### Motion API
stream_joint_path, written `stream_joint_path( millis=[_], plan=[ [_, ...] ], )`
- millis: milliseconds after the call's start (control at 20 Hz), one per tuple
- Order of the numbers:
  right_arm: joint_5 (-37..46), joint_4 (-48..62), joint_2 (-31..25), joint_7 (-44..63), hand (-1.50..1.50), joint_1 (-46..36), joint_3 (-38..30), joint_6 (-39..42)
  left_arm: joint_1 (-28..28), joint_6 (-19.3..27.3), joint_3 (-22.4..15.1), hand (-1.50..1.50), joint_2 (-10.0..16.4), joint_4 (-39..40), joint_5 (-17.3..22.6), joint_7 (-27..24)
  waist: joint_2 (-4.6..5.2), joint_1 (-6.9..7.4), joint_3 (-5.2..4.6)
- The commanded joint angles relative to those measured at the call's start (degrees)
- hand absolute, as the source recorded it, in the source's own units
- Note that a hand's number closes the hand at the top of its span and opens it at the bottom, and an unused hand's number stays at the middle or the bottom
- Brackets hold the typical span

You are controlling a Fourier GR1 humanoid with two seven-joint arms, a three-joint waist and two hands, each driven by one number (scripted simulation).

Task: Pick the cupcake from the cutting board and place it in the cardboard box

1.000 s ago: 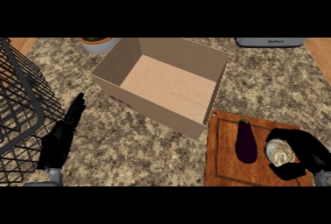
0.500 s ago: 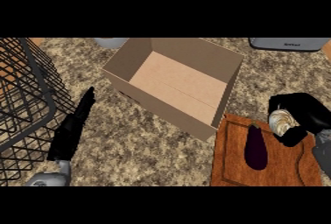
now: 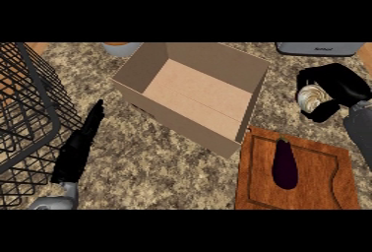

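Note:
My right hand (image 3: 340, 88) hangs above the counter at the right, past the far edge of the wooden cutting board (image 3: 312, 197), with its fingers curled round the pale cupcake (image 3: 312, 98), which is only partly hidden behind them. The open cardboard box (image 3: 196, 93) lies left of that hand, and nothing shows inside it. A dark purple eggplant (image 3: 285, 163) lies on the board. My left hand (image 3: 80, 145) is held edge-on with straight fingers above the counter at the left, beside the wire rack.
A black wire rack (image 3: 25, 118) fills the left edge. A grey appliance (image 3: 318, 48) stands at the back right, and a round bowl-like object (image 3: 120, 47) sits at the back behind the box. Speckled stone counter (image 3: 152, 167) shows between box and board.
My right hand has lifted the cupcake off the cutting board and carried it up and away from the board, nearer the box's right side. The left hand stays put.

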Motion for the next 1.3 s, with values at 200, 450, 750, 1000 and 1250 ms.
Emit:
stream_joint_path(
  millis=[200,450,750,1000,1250],
  plan=[
    [-13.8,1.3,2.9,-14.8,1.5,-5.9,-8.8,6.3,2.3,1.4,4.7,0.0,3.4,-0.3,-0.2,0.5,-0.54,-1.65,-0.22],
    [-19.0,1.9,6.8,-16.4,1.5,-11.6,-10.6,13.0,1.8,2.5,3.6,0.0,1.7,0.8,-1.0,0.4,-0.34,-1.58,-0.28],
    [-21.2,-5.0,11.8,-7.2,1.5,-16.5,-9.5,17.8,4.4,1.5,5.1,0.0,3.0,3.1,-0.4,-4.2,-0.67,-2.2,-0.37],
    [-20.5,-8.3,15.5,0.1,1.5,-18.0,-8.6,17.0,1.9,0.7,6.4,0.0,3.4,2.1,1.0,-1.4,-0.6,-2.36,-0.33],
    [-17.6,-4.2,20.5,6.7,1.5,-24.6,-6.5,15.3,2.3,0.1,6.4,0.0,3.4,3.8,1.2,-3.7,-0.39,-1.79,-0.37]
  ],
)
